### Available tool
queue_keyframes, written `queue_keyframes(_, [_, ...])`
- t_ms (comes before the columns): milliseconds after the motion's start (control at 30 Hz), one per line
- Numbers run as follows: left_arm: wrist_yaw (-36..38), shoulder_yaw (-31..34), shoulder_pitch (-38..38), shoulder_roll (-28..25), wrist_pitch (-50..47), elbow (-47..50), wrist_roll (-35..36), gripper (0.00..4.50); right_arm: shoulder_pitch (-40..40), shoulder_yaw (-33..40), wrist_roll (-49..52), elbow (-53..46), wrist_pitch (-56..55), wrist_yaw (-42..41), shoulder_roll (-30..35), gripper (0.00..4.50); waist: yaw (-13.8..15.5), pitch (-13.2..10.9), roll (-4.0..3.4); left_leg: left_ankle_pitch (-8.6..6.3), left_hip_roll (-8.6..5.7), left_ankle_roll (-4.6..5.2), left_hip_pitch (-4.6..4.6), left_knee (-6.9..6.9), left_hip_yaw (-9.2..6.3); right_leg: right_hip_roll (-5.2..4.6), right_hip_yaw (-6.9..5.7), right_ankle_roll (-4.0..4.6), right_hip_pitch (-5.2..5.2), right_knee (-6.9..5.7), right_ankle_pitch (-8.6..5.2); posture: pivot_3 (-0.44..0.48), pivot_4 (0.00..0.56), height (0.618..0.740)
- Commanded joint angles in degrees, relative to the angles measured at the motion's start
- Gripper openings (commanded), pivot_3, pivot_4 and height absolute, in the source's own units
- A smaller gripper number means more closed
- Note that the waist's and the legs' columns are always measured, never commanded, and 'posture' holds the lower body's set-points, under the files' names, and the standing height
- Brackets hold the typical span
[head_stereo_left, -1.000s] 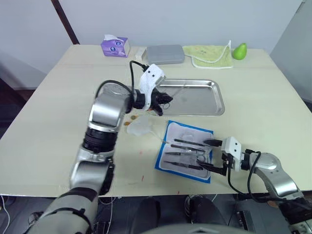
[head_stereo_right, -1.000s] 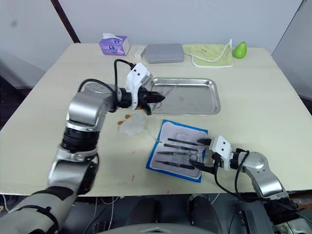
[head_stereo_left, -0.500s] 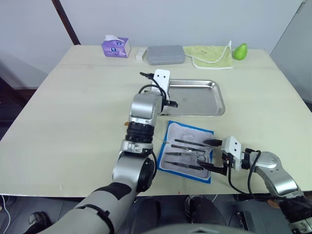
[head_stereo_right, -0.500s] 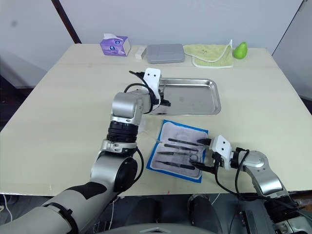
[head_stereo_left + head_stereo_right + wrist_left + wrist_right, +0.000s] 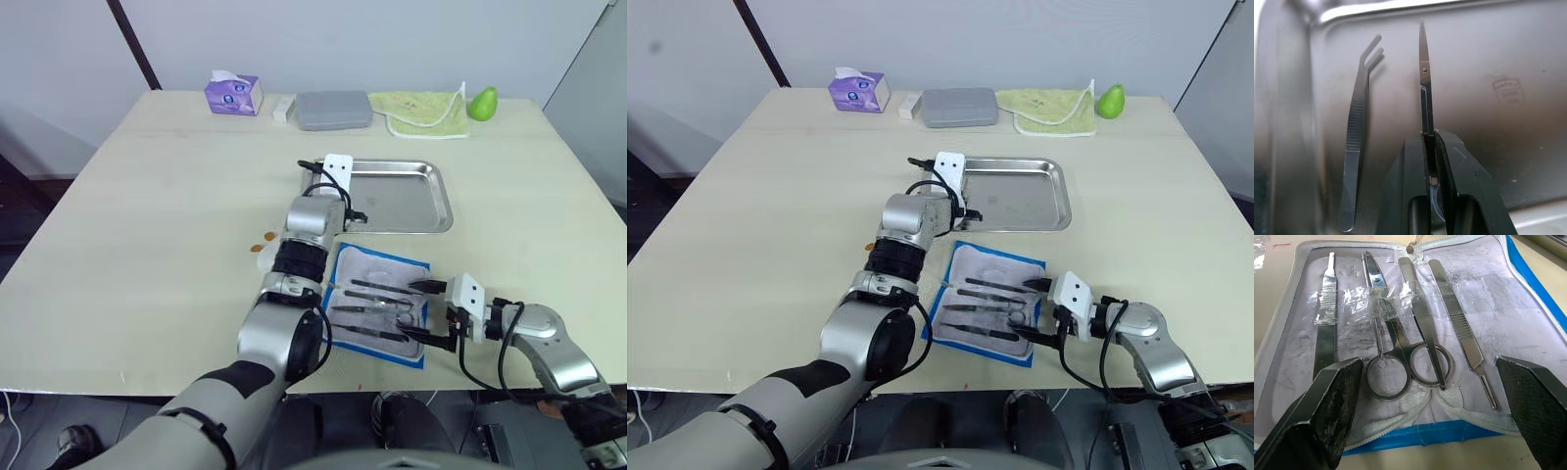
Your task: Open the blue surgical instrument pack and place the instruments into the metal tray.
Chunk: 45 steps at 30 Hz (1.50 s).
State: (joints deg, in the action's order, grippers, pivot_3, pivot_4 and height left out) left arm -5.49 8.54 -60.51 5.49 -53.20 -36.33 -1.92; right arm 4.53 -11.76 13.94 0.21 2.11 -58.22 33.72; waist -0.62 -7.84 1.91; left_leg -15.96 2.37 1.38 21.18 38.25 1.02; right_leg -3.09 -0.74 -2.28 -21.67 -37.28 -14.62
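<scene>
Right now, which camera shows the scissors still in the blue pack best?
The right wrist view: the scissors lie close up in the open blue pack, both finger rings clear, between the wide-open right end effector fingers. In the left and right eye views they are just one thin dark shape among the other tools.

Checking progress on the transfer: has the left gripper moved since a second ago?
Yes. The left gripper, shut on scissors, has swung rightward from beside the metal tray to over its left end.

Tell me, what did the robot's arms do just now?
The left gripper, pinching slim pointed silver scissors, swung from the table beside the shiny steel tray to over its floor. The right gripper stayed open at the opened blue instrument pack.
</scene>
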Motion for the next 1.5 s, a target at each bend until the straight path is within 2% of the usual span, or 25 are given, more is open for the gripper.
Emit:
queue_keyframes(33, [-0.8, -0.1, -2.2, 0.2, 2.1, -0.7, 1.0, 0.04, -2.8, -4.3, -5.2, 5.4, 4.7, 0.1, 1.3, 4.5, 0.0, 0.0, 0.0, 0.0, 0.0, 0.0, 0.0, 0.0, 0.0, 0.0, 0.0, 0.0, 0.0, 0.0, 0.0, 0.0, 0.15, 0.736])
queue_keyframes(567, [-3.7, 0.0, -3.0, -0.8, 3.9, -3.4, 2.8, 0.04, -3.1, -4.3, -5.2, 4.8, 5.0, 0.4, 1.3, 4.5, 0.0, 0.0, 0.0, -0.01, 0.0, -0.05, 0.0, -0.01, 0.01, 0.0, -0.01, -0.01, 0.0, 0.01, 0.0, 0.0, 0.15, 0.736])
queue_keyframes(667, [-4.3, 0.4, -2.9, -0.8, 3.6, -3.2, 3.1, 1.1, -3.0, -4.3, -5.2, 4.9, 5.0, 0.3, 1.2, 4.5, 0.0, 0.0, 0.0, -0.02, 0.0, -0.07, -0.01, -0.01, 0.0, 0.0, -0.01, -0.01, 0.0, 0.01, 0.0, 0.0, 0.15, 0.736])
queue_keyframes(733, [-4.4, 0.7, -2.8, -0.5, 3.3, -2.0, 3.6, 2.09, -2.9, -4.3, -5.2, 5.0, 5.0, 0.3, 1.2, 4.5, 0.0, 0.0, 0.0, -0.02, 0.0, -0.07, -0.01, -0.01, 0.0, 0.0, -0.01, -0.01, 0.0, 0.01, 0.0, 0.0, 0.15, 0.736])
queue_keyframes(767, [-4.1, 0.8, -2.6, -0.2, 2.9, -0.9, 4.0, 2.43, -2.8, -4.3, -5.2, 5.0, 4.9, 0.3, 1.2, 4.5, 0.0, 0.0, 0.0, -0.02, 0.0, -0.07, -0.01, -0.01, 0.0, 0.0, -0.01, -0.01, 0.0, 0.01, 0.0, 0.0, 0.15, 0.736])
queue_keyframes(867, [-2.2, 0.5, -1.8, 0.2, 1.4, 2.9, 5.7, 2.43, -2.9, -4.3, -5.2, 5.0, 4.9, 0.4, 1.1, 4.5, 0.0, 0.0, 0.01, -0.02, 0.0, -0.09, -0.01, -0.01, 0.0, 0.0, -0.01, -0.01, 0.0, 0.01, 0.0, 0.0, 0.15, 0.736])
queue_keyframes(967, [2.3, -1.1, 0.4, 0.0, -0.1, 9.8, 8.0, 2.43, -3.0, -4.3, -5.0, 4.8, 4.9, 0.4, 1.1, 4.5, -0.1, 0.0, 0.0, -0.02, 0.0, -0.13, -0.02, -0.02, 0.01, 0.0, 0.0, -0.01, 0.0, 0.01, 0.0, 0.0, 0.15, 0.736])
queue_keyframes(1033, [7.9, -3.3, 2.7, -1.0, -0.3, 16.5, 10.2, 2.43, -3.2, -4.2, -4.9, 4.8, 4.8, 0.4, 1.2, 4.5, -0.1, 0.0, -0.02, 0.01, 0.0, -0.2, -0.02, -0.05, 0.02, 0.0, 0.01, -0.01, 0.0, 0.02, 0.0, 0.0, 0.15, 0.736])
queue_keyframes(1100, [13.6, -8.2, 5.9, -3.7, 2.0, 22.5, 10.0, 2.43, -3.3, -4.0, -4.7, 4.6, 4.6, 0.4, 1.2, 4.5, -0.1, 0.0, -0.04, 0.11, 0.01, -0.52, -0.06, -0.09, 0.04, 0.0, 0.03, -0.01, 0.0, 0.03, 0.0, 0.0, 0.15, 0.736])
queue_keyframes(1200, [24.2, -8.9, 10.2, -6.7, 1.2, 31.5, 16.8, 2.43, -3.5, -3.8, -4.4, 4.6, 4.2, 0.2, 1.1, 4.5, -0.1, 0.0, -0.07, 0.13, 0.01, -0.72, -0.12, -0.13, 0.07, 0.01, 0.09, -0.01, 0.02, 0.02, -0.01, 0.0, 0.15, 0.736])
queue_keyframes(1333, [44.5, -10.8, 17.6, -17.0, 10.3, 41.6, 23.5, 2.43, -3.6, -3.4, -3.9, 4.9, 3.4, 0.2, 0.7, 4.5, -0.2, -0.1, -0.15, 0.12, 0.04, -0.74, -0.14, -0.15, 0.11, 0.0, 0.13, 0.01, 0.01, 0.03, -0.01, 0.0, 0.15, 0.736])
queue_keyframes(1400, [50.8, -11.5, 21.3, -21.3, 19.7, 42.1, 22.4, 2.43, -3.7, -3.3, -3.7, 5.2, 3.0, 0.3, 0.3, 4.5, -0.1, 0.0, -0.2, 0.09, 0.05, -0.69, -0.18, -0.15, 0.11, 0.02, 0.14, 0.03, 0.01, 0.03, -0.02, 0.0, 0.15, 0.736])
queue_keyframes(1500, [60.4, -12.3, 24.1, -28.2, 21.4, 41.9, 24.9, 2.43, -3.8, -3.2, -3.7, 5.9, 2.3, 0.3, -0.3, 4.5, 0.0, 0.0, -0.17, -0.01, 0.05, -0.52, -0.22, -0.16, 0.12, 0.0, 0.15, 0.18, 0.06, 0.06, -0.1, 0.0, 0.15, 0.736])
